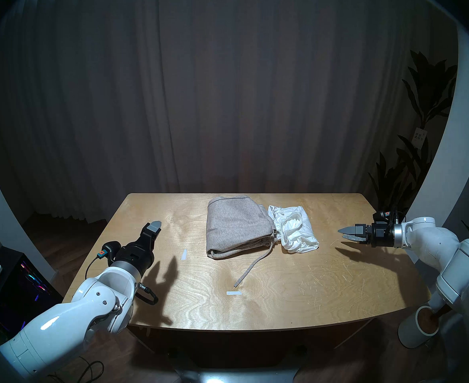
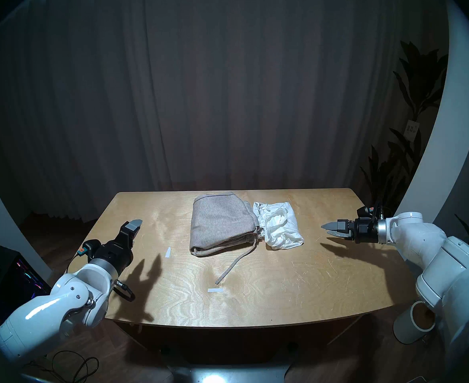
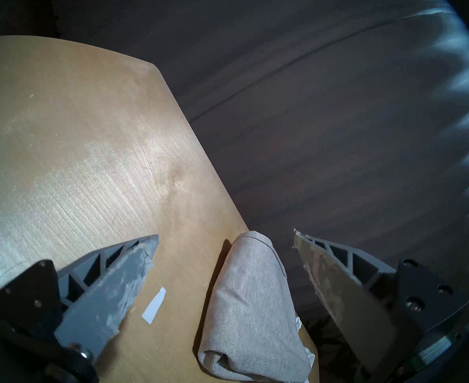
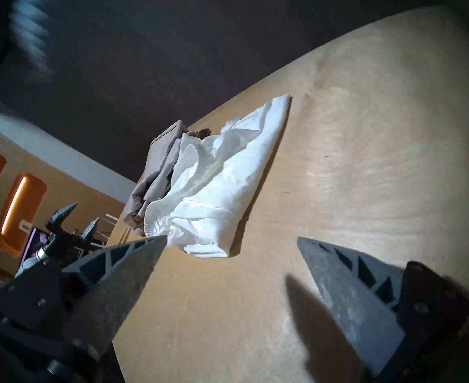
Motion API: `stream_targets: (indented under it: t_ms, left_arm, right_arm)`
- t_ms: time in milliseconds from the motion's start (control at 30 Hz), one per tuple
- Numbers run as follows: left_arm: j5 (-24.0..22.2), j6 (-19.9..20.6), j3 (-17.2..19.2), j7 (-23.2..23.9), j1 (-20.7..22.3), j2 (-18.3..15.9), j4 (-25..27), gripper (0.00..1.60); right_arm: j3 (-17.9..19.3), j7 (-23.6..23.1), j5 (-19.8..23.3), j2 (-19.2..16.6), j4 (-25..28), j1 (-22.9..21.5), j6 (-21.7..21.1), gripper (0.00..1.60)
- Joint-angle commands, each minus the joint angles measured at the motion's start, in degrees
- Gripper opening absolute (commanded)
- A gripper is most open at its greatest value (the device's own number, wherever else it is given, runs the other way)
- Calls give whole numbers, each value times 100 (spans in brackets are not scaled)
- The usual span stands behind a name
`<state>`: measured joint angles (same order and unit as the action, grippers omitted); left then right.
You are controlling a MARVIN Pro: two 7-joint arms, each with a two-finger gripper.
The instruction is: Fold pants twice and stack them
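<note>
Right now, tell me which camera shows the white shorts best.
The right wrist view: the white shorts fill its middle, crumpled, with ruffled edges clear. Both head views show them whole but small, lying against the grey pants. The left wrist view shows only a white sliver behind the pants.

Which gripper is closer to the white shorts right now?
Right. The right gripper hangs open just off the white shorts' right side. The left gripper, also open, is beyond the grey pants, over the table's left part.
</note>
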<state>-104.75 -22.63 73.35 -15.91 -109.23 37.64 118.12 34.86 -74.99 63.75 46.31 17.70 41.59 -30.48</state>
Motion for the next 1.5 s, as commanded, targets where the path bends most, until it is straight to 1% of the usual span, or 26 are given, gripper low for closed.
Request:
stream_targets:
  t_ms: [0, 200, 333, 400, 633, 733, 767, 967, 1033, 1067, 1133, 1333, 1467]
  left_arm:
    - [18, 128, -40, 81, 173, 12, 109, 160]
    - [-5, 222, -97, 80, 212, 31, 108, 160]
    - [-24, 306, -145, 77, 240, 45, 92, 160]
    - [-27, 318, -154, 77, 241, 49, 91, 160]
    - [-49, 412, -209, 79, 235, 124, 85, 160]
    - [-48, 430, -218, 78, 233, 143, 81, 160]
    - [-41, 449, -223, 77, 235, 157, 75, 160]
    - [-31, 496, -216, 71, 259, 194, 66, 160]
    - [-27, 511, -207, 69, 269, 202, 59, 160]
    - [-24, 528, -200, 65, 278, 212, 52, 160]
    - [-24, 532, -196, 63, 282, 215, 49, 160]
    - [-28, 566, -169, 49, 312, 243, 18, 160]
    - [-31, 579, -138, 41, 343, 265, -24, 160]
  right_arm:
    - [260, -288, 388, 180, 123, 72, -411, 160]
    - [378, -16, 556, 257, 237, 121, -688, 160]
    - [497, 300, 710, 278, 346, 151, -968, 160]
    - [517, 350, 735, 281, 359, 157, -1015, 160]
    - [702, 809, 978, 312, 442, 184, -1458, 160]
    - [758, 910, 1048, 327, 482, 171, -1569, 160]
    - [818, 1028, 1121, 347, 530, 151, -1693, 160]
    - [1005, 1331, 1329, 434, 708, 25, -1975, 160]
    - [1084, 1423, 1407, 458, 780, -52, -2063, 160]
    - [1185, 1539, 1508, 486, 865, -145, -2173, 160]
    - [1227, 1571, 1543, 494, 901, -199, -2202, 160]
    - [1522, 1864, 1817, 577, 1117, -447, -2429, 160]
    - [1725, 2060, 2009, 631, 1235, -553, -2452, 160]
